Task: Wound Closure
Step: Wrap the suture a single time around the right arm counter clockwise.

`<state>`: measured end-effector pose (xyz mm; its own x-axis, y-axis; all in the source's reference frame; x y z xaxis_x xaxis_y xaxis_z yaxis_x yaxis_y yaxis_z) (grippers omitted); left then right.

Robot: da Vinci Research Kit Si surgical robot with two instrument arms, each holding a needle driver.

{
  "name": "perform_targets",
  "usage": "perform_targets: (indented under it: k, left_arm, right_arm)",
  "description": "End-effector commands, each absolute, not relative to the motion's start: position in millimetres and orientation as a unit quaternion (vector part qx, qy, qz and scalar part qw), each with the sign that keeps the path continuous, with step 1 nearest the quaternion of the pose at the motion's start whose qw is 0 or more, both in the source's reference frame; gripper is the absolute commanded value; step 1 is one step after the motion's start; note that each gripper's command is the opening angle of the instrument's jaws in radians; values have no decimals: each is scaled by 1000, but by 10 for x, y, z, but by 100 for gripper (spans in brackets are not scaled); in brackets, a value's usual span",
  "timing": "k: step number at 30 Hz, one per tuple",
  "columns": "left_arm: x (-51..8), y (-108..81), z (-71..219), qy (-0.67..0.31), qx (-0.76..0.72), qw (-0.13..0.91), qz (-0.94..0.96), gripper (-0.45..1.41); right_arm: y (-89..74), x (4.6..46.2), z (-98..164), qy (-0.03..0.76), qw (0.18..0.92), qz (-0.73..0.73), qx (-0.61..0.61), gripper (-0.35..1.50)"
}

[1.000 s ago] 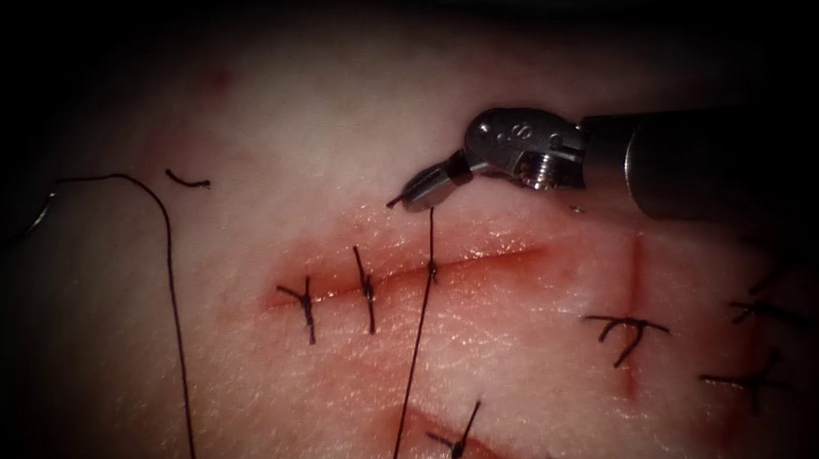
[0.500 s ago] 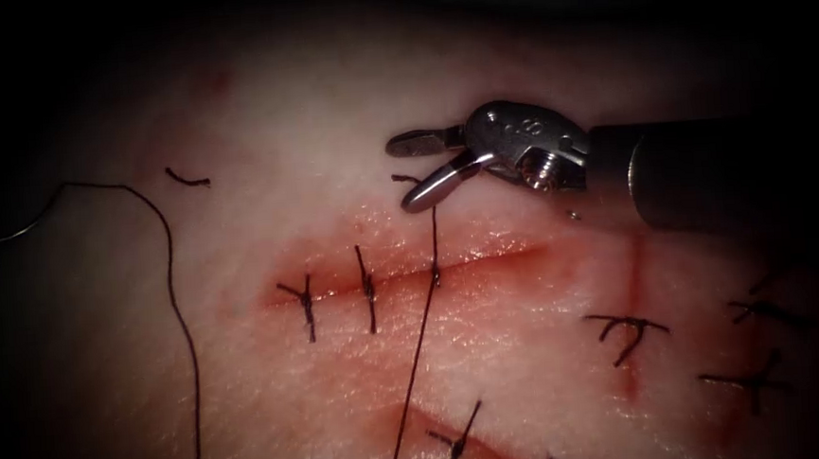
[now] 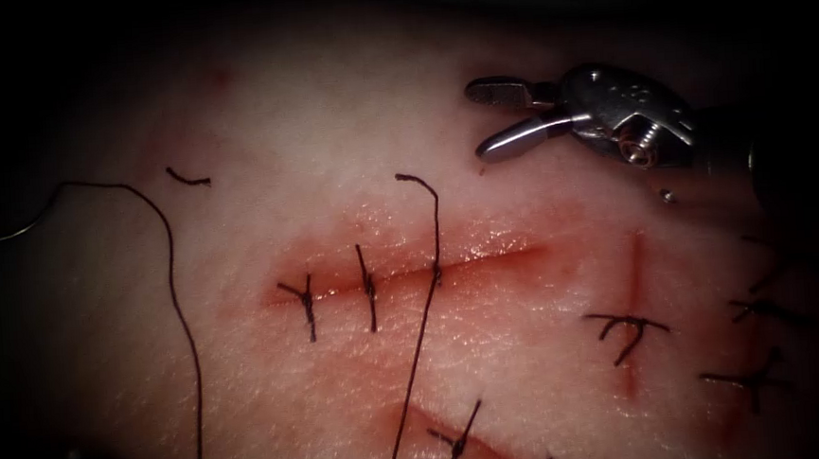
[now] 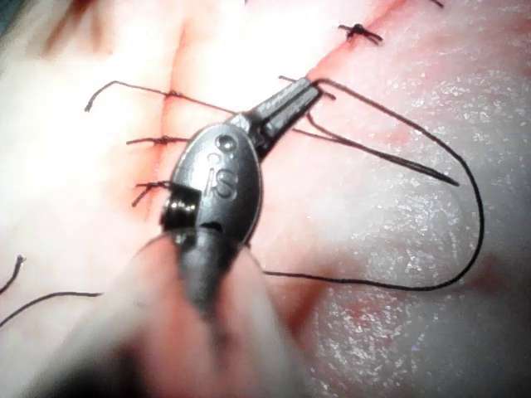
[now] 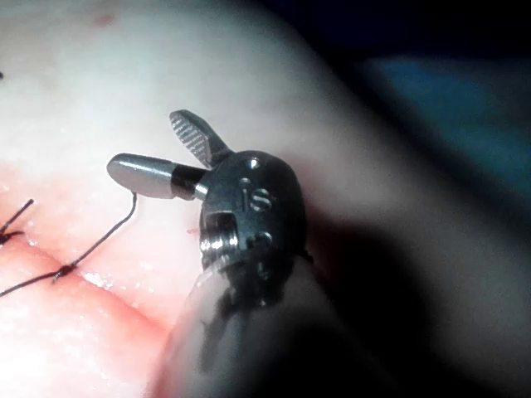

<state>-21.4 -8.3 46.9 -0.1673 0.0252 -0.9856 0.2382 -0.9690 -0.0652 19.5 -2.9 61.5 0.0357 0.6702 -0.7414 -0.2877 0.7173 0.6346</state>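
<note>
Thread (image 3: pixel 427 257) beside finished stitches (image 3: pixel 338 295)

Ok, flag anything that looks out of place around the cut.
A short cut end of thread lies loose on the tissue, upper left of the cut. The needle rests unheld far left, outside the tissue. Right hand is open, empty; left hand is shut, grip unclear.

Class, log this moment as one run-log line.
right claw open, empty | left claw shut on thread | needle free, left of cut, outside tissue
</note>
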Motion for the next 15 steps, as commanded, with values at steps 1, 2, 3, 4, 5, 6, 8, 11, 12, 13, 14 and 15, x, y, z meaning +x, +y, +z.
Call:
perform_targets:
  k: [1, 2, 3, 4, 5, 6, 8, 11, 12, 13, 14, 15]
  left_arm:
    - [-221, -71, 475, 89, 640, 65, -760, -45]
    - [-223, -52, 476, 63, 637, 63, -766, -45]
    - [-228, -23, 478, 32, 635, 44, -770, -45]
    - [-231, -12, 478, 21, 640, 40, -767, -45]
    - [-233, -1, 479, 9, 641, 38, -766, -45]
    - [-239, 22, 482, -13, 639, 29, -769, -45]
    - [-244, 37, 485, -18, 646, 23, -762, -45]
    - [-254, 60, 493, -27, 649, 15, -760, -45]
    - [-258, 72, 501, -31, 646, 12, -762, -45]
    - [-260, 77, 504, -34, 646, 11, -763, -45]
    - [-261, 82, 510, -34, 645, 9, -764, -45]
    - [-262, 86, 514, -34, 644, 8, -764, -45]
  right_arm:
    - [-39, 205, 617, 606, 704, 336, 156, 130]
    - [-44, 207, 616, 607, 703, 334, 157, 130]
    - [-56, 212, 612, 610, 703, 329, 158, 128]
    - [-60, 214, 611, 612, 703, 325, 160, 126]
    - [-65, 216, 610, 613, 703, 324, 159, 125]
    - [-76, 221, 608, 615, 703, 320, 159, 123]
    - [-85, 226, 606, 617, 703, 315, 159, 116]
    - [-99, 236, 606, 621, 703, 308, 159, 109]
    - [-106, 244, 607, 623, 703, 304, 158, 104]
    - [-109, 248, 608, 625, 702, 302, 158, 96]
    - [-113, 254, 608, 629, 701, 296, 157, 89]
    - [-115, 258, 608, 631, 700, 295, 160, 83]
